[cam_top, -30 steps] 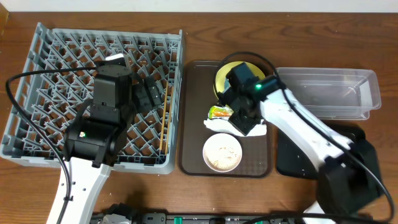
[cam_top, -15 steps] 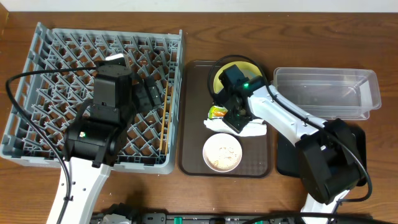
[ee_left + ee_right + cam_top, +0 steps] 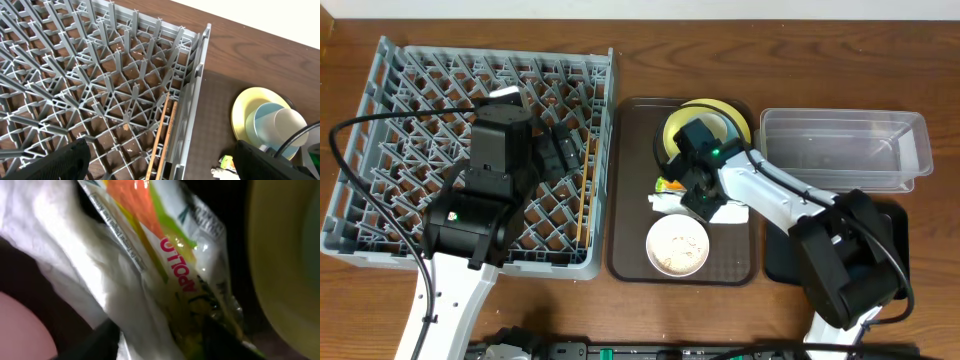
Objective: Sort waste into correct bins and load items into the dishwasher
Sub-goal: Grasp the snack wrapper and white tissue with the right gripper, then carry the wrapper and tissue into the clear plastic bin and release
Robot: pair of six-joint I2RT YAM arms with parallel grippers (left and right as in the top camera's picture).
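Your left gripper [image 3: 160, 152] hangs above the grey dish rack [image 3: 410, 120] with its fingers spread wide and nothing between them; it is released. Right beneath it, along the rack's edge nearest the dark brown serving tray [image 3: 630, 180], the wooden chopsticks [image 3: 162, 135] lie flat among the pegs. Off to that gripper's right, outside the rack, the yellow plate [image 3: 239, 117] sits on the serving tray; it carries the light blue bowl [image 3: 262, 125], with the small white cup [image 3: 289, 122] in the bowl.

Your right gripper [image 3: 696, 188] is down on the serving tray, just beside the plate. The green-and-orange snack wrapper [image 3: 170, 265] runs between its fingers [image 3: 95, 345]; the crumpled white napkin [image 3: 65, 245] lies against the wrapper's side and reaches in between them too. The jaws stand partly apart; you cannot tell from these views whether they have clamped on the wrapper or merely straddle it.

The white bowl [image 3: 651, 245], with rice grains [image 3: 677, 246] in it, sits on the tray near this gripper, on the side away from the plate. The clear tub [image 3: 880, 150] lies well apart from the gripper, off the tray; the black tray [image 3: 780, 255] lies beside the serving tray, partly under your right arm.
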